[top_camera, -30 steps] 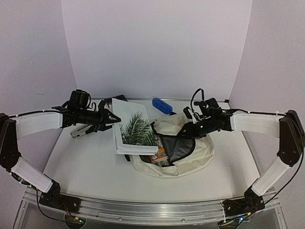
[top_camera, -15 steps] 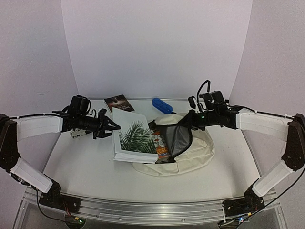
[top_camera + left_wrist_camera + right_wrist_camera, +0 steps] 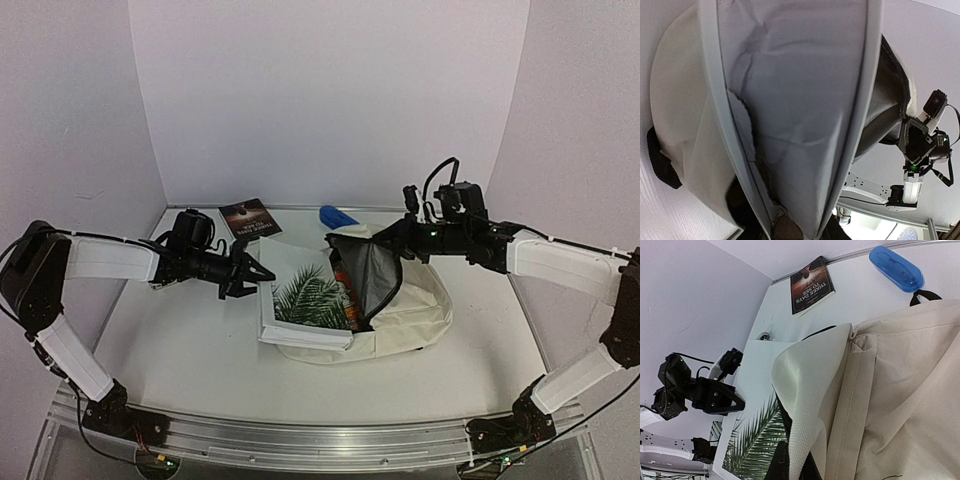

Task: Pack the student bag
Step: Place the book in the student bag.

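Note:
The student bag (image 3: 410, 310), cream with dark grey lining (image 3: 375, 280), lies right of centre with its mouth facing left. My right gripper (image 3: 395, 237) is shut on the bag's upper flap (image 3: 810, 390) and holds it raised. My left gripper (image 3: 255, 275) is shut on the left edge of a white book with a palm-leaf cover (image 3: 310, 300), whose right edge is at the bag's mouth. In the left wrist view the book's pale underside (image 3: 800, 100) fills the frame, with bag fabric (image 3: 680, 100) beside it. An orange book (image 3: 346, 290) shows inside the bag.
A dark paperback (image 3: 250, 217) lies at the back wall, also in the right wrist view as the dark paperback (image 3: 812, 285). A blue case (image 3: 338, 217) rests behind the bag, seen too as the blue case (image 3: 896, 268). Walls close in on three sides.
My right gripper closed on the bag's flap and lifted it, widening the mouth. My left gripper carried the palm-leaf book rightward to the opening.

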Motion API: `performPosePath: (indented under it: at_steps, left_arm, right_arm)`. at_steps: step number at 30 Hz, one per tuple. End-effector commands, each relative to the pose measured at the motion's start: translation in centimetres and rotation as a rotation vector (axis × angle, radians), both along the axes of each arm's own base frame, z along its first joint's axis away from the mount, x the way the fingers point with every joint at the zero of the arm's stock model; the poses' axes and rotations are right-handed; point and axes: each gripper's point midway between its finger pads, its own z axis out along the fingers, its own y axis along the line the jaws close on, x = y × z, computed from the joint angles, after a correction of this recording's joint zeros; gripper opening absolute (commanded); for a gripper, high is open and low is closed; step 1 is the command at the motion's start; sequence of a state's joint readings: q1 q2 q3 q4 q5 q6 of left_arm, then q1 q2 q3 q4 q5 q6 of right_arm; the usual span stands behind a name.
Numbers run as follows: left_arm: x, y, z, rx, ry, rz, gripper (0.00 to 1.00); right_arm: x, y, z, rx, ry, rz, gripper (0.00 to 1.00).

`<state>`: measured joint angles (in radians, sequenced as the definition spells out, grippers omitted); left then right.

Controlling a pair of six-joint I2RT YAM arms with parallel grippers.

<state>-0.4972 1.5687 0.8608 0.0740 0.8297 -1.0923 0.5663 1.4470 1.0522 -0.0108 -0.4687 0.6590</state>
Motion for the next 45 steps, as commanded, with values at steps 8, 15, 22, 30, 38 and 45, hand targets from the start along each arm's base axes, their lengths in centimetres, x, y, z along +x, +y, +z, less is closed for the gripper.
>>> performPosePath:
  at_steps: [8,15,22,30,38,45]
  left_arm:
    - [2.2,-3.1,3.0,-0.124,-0.079,-0.023,0.2]
    - [1.3,-4.9,3.6,-0.151,-0.095,-0.097,0.2]
    - [1.7,-5.2,3.9,-0.176,-0.106,-0.098,0.2]
    - [3.2,-5.4,2.9,-0.175,-0.115,-0.032,0.2]
    - [6.4,-5.7,4.2,-0.205,-0.208,0.073,0.2]
    - [7.9,-5.8,3.5,-0.192,-0.229,0.112,0.19]
  right_arm:
    - [0.0,0.4,5.1,0.099,-0.146,0.015,0.0]
    - [0.1,0.7,5.2,0.101,-0.15,0.027,0.0]
    - [-0.2,0.9,5.4,0.11,-0.15,0.045,0.0]
    - [-2.4,1.7,7.5,0.15,-0.19,0.157,0.0]
    - [-5.4,1.7,9.6,0.194,-0.23,0.253,0.0]
    - [-6.8,1.6,11.1,0.231,-0.239,0.288,0.0]
